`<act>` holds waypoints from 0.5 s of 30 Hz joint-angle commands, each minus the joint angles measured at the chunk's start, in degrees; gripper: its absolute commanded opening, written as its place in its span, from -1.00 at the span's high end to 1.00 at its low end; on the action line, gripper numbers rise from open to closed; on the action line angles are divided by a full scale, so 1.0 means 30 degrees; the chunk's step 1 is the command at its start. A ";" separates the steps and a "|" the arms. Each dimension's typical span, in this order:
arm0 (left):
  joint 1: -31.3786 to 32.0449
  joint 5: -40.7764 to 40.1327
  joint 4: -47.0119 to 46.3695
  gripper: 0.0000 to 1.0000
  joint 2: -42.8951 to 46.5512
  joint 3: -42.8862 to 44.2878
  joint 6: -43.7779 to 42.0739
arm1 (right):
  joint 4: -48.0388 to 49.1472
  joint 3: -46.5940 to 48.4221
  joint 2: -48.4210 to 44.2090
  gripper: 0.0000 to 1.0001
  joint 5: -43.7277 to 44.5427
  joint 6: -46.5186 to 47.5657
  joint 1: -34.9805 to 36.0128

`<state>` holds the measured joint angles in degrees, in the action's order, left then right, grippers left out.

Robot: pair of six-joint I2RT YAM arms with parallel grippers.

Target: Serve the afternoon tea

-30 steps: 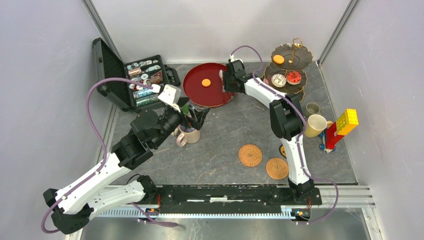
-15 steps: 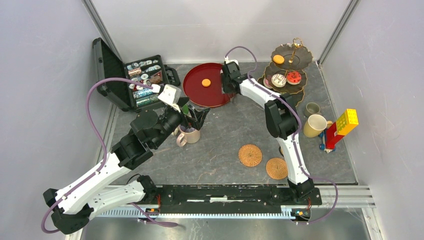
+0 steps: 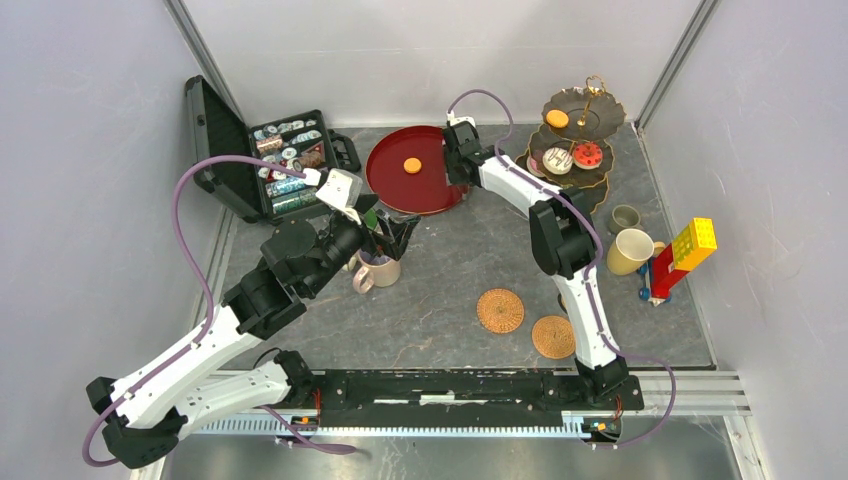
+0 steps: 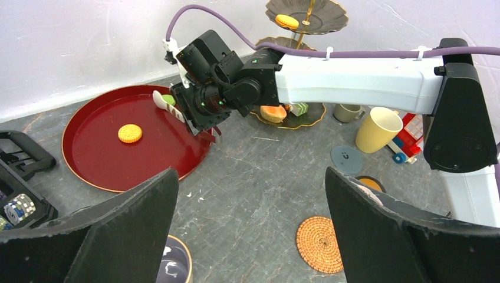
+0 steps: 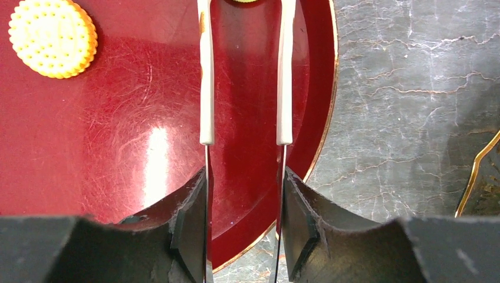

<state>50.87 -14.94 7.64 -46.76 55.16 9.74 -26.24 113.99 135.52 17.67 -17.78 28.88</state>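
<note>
Green cake (image 4: pixel 168 99) sits in tongs (image 5: pixel 205 88) clasped by right hand (image 5: pixel 244 183); left hand (image 4: pixel 250 177) gapes released.

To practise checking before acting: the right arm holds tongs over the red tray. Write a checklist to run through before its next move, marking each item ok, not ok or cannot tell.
1. Right gripper shut on the tongs: ok.
2. Green cake pinched firmly by the tong tips: cannot tell; it shows between them.
3. Tongs above the red tray, so a dropped cake would likely land there: ok.
4. Bare space on the stand's top tier: ok.
5. Left gripper open and apart from the right arm: ok.
6. Tray emptied: not ok, an orange cake lies on it.
</note>
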 commanded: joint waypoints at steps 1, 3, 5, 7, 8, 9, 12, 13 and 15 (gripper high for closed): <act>0.0035 -0.0142 -0.0452 -1.00 0.0134 0.0189 0.0006 | 0.0880 -0.0358 -0.1434 0.45 -0.0405 0.0611 0.0010; 0.0035 -0.0133 -0.0437 -1.00 0.0148 0.0174 0.0006 | 0.1704 -0.1504 -0.2477 0.49 -0.1191 0.0905 0.0045; 0.0035 -0.0093 -0.0437 -1.00 0.0185 0.0171 0.0035 | 0.2614 -0.2854 -0.3582 0.54 -0.2007 0.1026 0.0045; 0.0028 -0.0056 -0.0437 -1.00 0.0235 0.0173 0.0064 | 0.3194 -0.4133 -0.4566 0.56 -0.2662 0.1086 0.0039; 0.0033 -0.0016 -0.0459 -1.00 0.0264 0.0163 0.0065 | 0.3268 -0.4508 -0.5078 0.57 -0.2825 0.1072 0.0040; 0.0035 -0.0009 -0.0466 -1.00 0.0316 0.0160 0.0090 | 0.3344 -0.4928 -0.5421 0.58 -0.2962 0.1112 0.0040; 0.0035 0.0027 -0.0468 -1.00 0.0439 0.0160 0.0120 | 0.3550 -0.6113 -0.6753 0.60 -0.3583 0.1173 0.0038; 0.0035 0.0021 -0.0474 -1.00 0.0484 0.0160 0.0122 | 0.3734 -0.6623 -0.7179 0.61 -0.3981 0.1170 0.0031; 0.0035 0.0038 -0.0481 -1.00 0.0573 0.0160 0.0152 | 0.4328 -0.7729 -0.8290 0.61 -0.5074 0.1179 0.0040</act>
<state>50.87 -14.92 7.62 -46.26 55.16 9.74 -19.27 94.80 118.89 8.49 -15.05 28.88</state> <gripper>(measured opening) 0.997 0.465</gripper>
